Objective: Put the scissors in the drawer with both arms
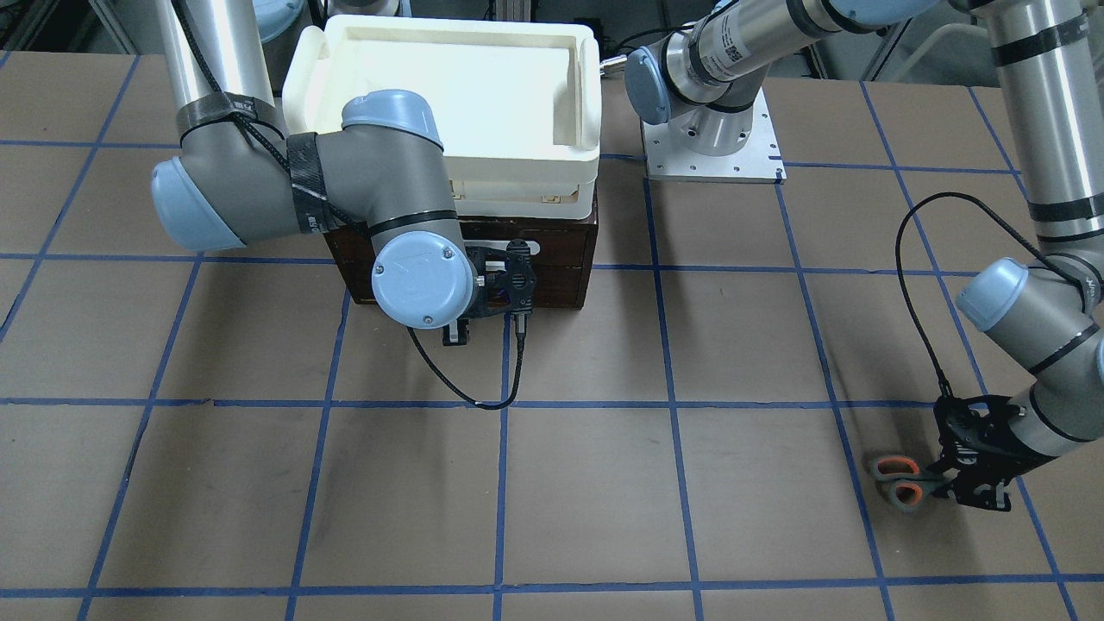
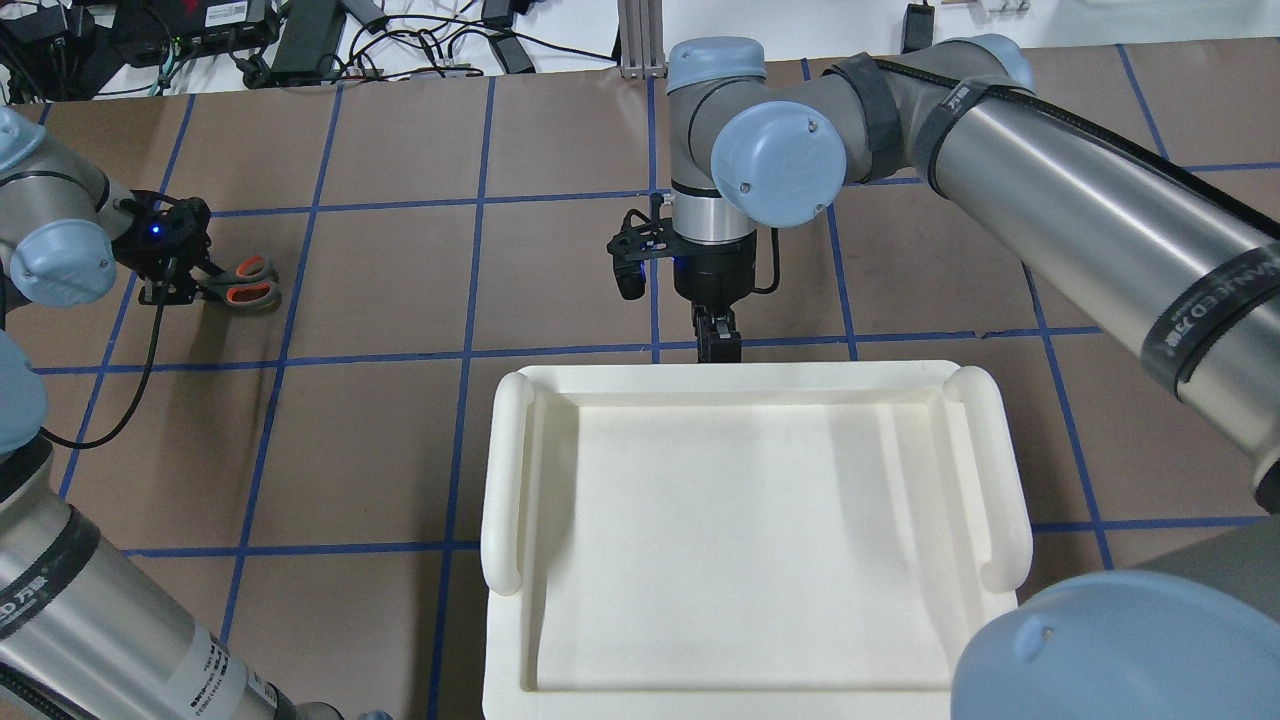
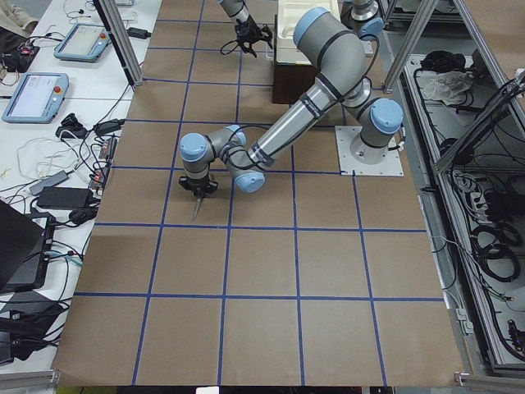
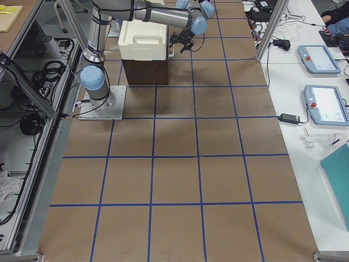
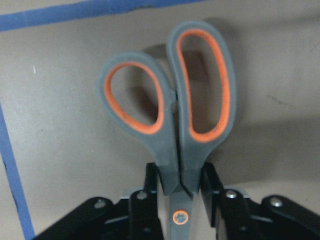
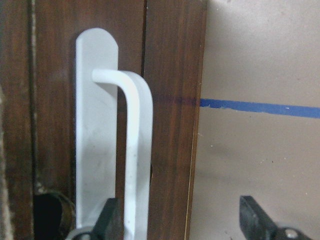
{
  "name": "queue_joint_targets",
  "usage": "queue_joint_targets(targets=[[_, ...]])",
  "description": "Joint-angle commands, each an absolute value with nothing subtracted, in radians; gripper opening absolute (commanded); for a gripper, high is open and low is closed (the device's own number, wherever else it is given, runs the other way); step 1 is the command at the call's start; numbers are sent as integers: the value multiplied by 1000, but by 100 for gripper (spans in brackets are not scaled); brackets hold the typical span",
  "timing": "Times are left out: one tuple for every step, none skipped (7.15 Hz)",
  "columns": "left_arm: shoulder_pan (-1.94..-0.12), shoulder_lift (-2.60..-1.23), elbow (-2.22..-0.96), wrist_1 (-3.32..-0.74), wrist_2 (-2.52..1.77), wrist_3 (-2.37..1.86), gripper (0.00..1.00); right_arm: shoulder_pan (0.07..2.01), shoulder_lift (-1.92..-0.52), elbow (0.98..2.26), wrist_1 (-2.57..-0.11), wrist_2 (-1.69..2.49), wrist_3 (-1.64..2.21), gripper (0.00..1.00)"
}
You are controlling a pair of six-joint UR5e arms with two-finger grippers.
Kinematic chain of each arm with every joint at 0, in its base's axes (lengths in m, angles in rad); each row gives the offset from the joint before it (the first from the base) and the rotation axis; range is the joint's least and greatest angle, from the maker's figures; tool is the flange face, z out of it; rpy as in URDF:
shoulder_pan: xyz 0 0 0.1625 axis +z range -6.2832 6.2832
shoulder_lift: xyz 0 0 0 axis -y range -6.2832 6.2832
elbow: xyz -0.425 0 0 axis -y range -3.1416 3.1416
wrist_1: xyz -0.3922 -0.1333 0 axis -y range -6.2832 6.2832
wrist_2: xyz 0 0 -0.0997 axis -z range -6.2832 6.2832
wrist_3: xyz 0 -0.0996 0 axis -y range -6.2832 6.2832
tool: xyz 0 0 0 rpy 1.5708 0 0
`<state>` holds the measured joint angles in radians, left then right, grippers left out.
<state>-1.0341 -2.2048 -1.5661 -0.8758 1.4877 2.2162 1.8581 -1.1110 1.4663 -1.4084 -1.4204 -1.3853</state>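
Left hand [image 5: 179, 182] pinched scissors [image 5: 170, 150] near pivot, just above surface [image 2: 400, 450] by left edge. Right hand [image 6: 180, 217] spread, fingers either side of white handle [image 6: 132, 130] on drawer [image 6: 170, 100] front.

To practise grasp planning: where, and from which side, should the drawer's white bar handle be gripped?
Grip the white bar handle mid-bar, coming straight at the drawer front. The bar stands off the wood and looks thin enough to pinch across its width.
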Motion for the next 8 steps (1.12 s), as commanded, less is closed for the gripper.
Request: queue_joint_targets(targets=[[-1051, -2165, -1566, -928, 1489, 2214, 0, 1861, -1115, 1476, -1445, -1431, -1385, 57], [-1067, -2145, -1565, -954, 1491, 2212, 0, 1861, -1115, 1476, -1448, -1433, -1390, 57], [-1080, -2114, -1565, -997, 1493, 2209, 0, 1861, -1115, 1476, -1460, -1436, -1387, 57], [-1089, -2085, -1565, -1034, 1490, 2194, 0, 1859, -1115, 1474, -1471, -1466, -1396, 57], [-1109, -2056, -1565, -1058, 1489, 2178, 0, 1859, -1115, 1464, -1489, -1482, -1402, 57], [-1118, -2037, -1565, -1081, 1489, 2178, 0, 1858, -1114, 1456, -1497, -1480, -1404, 57], [-1121, -2025, -1565, -1094, 1486, 2177, 0, 1858, -1103, 1434, -1505, -1482, -1405, 58], [-1143, -2005, -1565, -1112, 1486, 2140, 0, 1856, -1083, 1408, -1505, -1485, -1411, 58]])
